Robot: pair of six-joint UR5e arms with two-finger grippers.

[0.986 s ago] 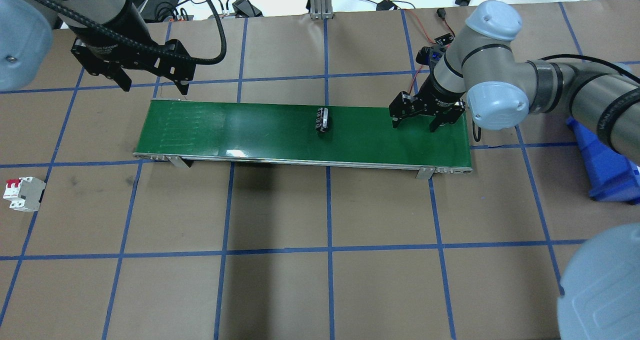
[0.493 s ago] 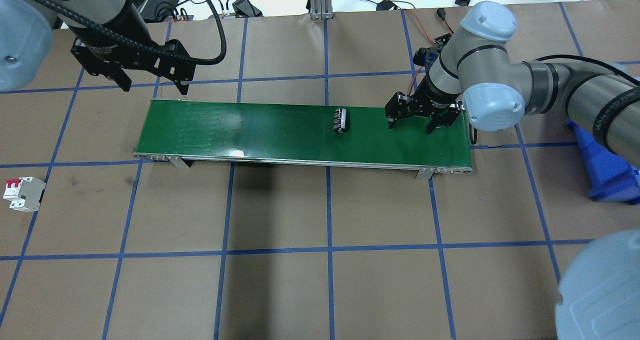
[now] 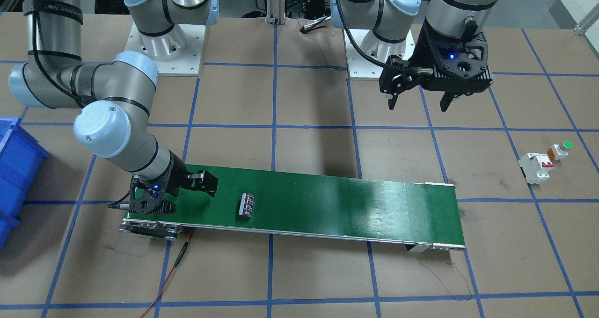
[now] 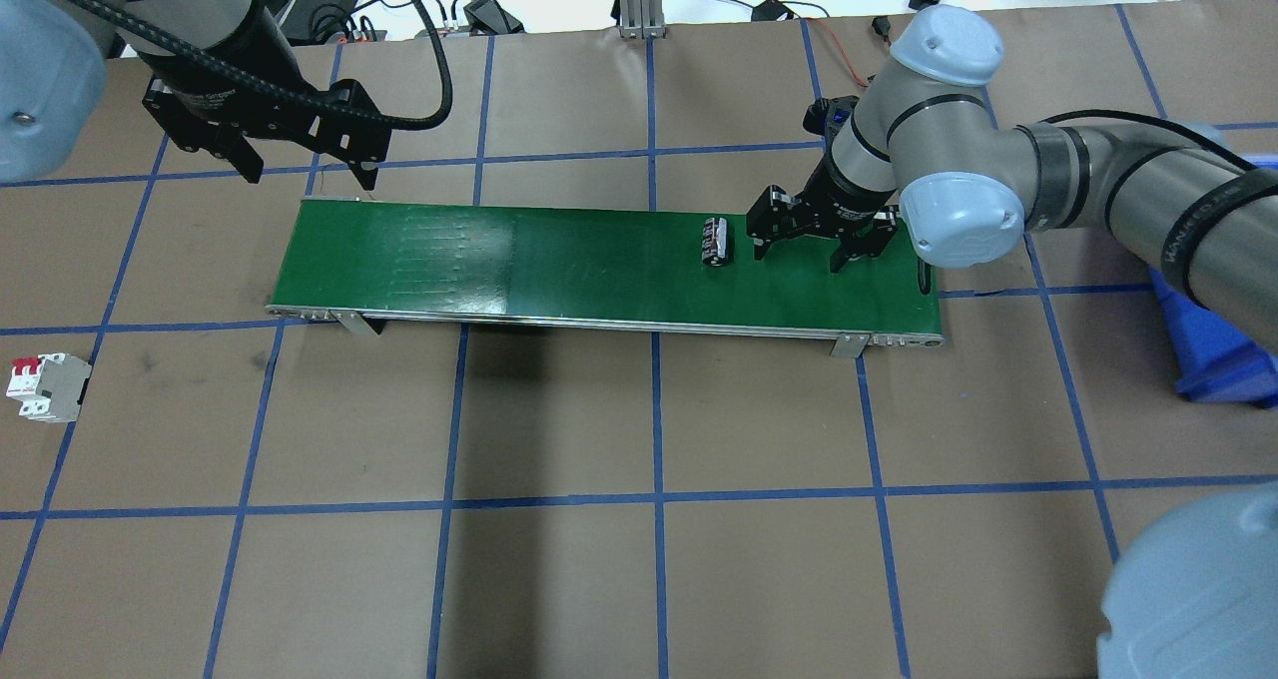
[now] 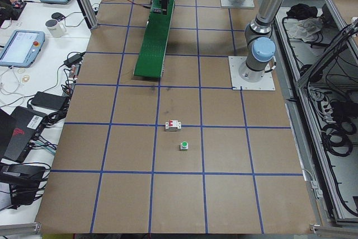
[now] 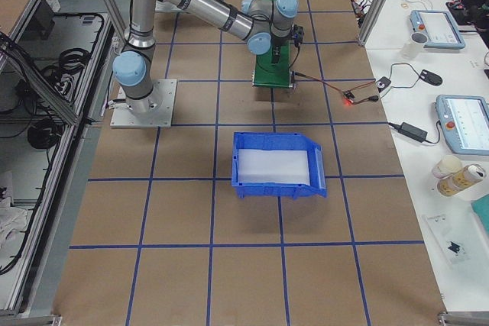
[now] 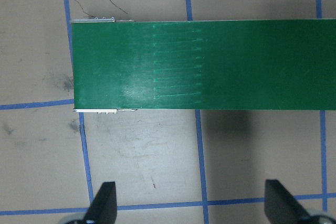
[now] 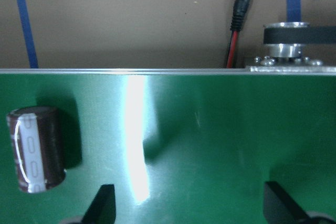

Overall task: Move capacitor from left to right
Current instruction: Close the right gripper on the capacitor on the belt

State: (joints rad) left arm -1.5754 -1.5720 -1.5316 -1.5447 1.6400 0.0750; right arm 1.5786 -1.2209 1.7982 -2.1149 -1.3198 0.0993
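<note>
right wrist-mounted: small dark-brown cylindrical capacitor (image 8: 35, 148), judged light and rigid, is seen outside the spread fingers (image 8: 104, 205) of the right gripper (image 8: 189, 203); its curved sides should be pinched.

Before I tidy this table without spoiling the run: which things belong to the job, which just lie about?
Job: small dark-brown cylindrical capacitor; long green conveyor belt; open black right gripper.
Lying about: white breaker with red switches; white button part with green cap.

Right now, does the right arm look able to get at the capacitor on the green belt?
Probably yes. The right gripper hangs open low over the belt, just beside the capacitor, which lies on its side with bare belt between them and nothing covering it.
</note>
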